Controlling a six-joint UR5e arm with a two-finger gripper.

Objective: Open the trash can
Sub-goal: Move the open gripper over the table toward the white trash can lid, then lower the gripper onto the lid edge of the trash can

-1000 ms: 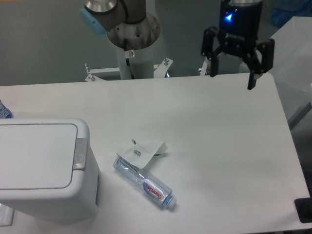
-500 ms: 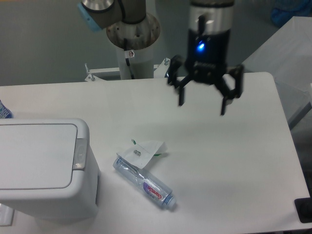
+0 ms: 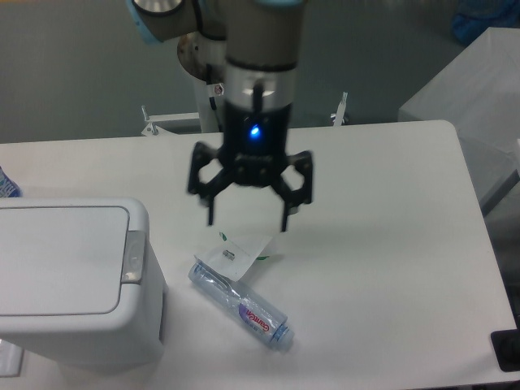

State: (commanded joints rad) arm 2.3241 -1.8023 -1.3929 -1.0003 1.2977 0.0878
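Note:
The trash can [image 3: 77, 280] is a large white boxy bin at the lower left of the table, its flat lid down and a grey push-button tab [image 3: 133, 256] on its right edge. My gripper [image 3: 248, 221] hangs open above the middle of the table, to the right of the bin and higher than it, with nothing between its fingers. Its fingertips are high above a crumpled white wrapper [image 3: 241, 250].
A crushed clear plastic bottle [image 3: 242, 304] lies right of the bin, touching the wrapper. The arm's base [image 3: 213, 57] stands behind the table's far edge. A grey block [image 3: 471, 81] sits off the table at the right, and a dark object [image 3: 507, 349] at the lower right corner.
The gripper has swept from the far right of the table leftward and down toward the middle, staying open. The bin, bottle and wrapper have not moved.

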